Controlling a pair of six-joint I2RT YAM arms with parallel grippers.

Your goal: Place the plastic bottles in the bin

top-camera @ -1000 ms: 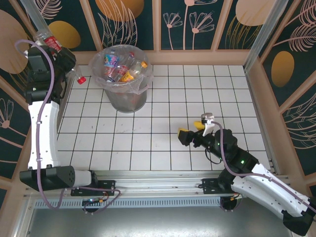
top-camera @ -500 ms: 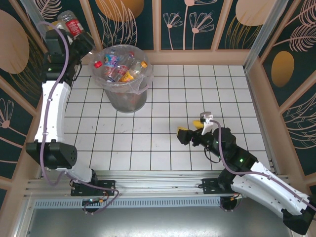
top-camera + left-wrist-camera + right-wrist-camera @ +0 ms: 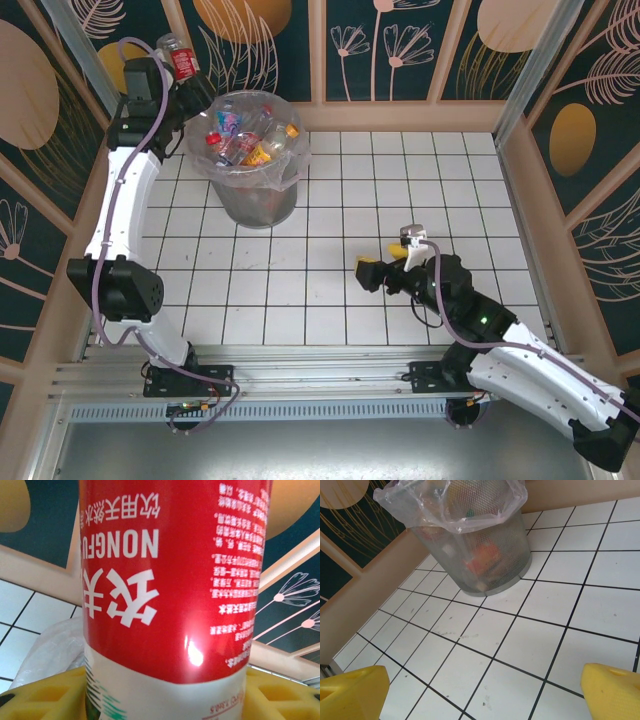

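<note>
My left gripper [image 3: 190,88] is raised at the far left, beside the bin's left rim, shut on a clear bottle with a red label [image 3: 181,63]. In the left wrist view the red label [image 3: 175,575] is pressed between my yellow fingers [image 3: 45,695]. The round grey mesh bin [image 3: 262,200], lined with a clear bag, stands at the back left and holds several bottles [image 3: 245,135]. The bin [image 3: 480,555] is ahead of the right wrist. My right gripper [image 3: 385,267] stands open low over the tiles at centre right, with nothing between its fingers.
White tiled floor [image 3: 330,210] spreads between the bin and the right arm. Wooden rails and patterned panels wall in the back [image 3: 400,110] and both sides. A metal rail [image 3: 320,360] carries the arm bases along the near edge.
My left arm has swung to the right with the red-labelled bottle, from the left wall to the bin's left rim. The right gripper has crept slightly to the left.
</note>
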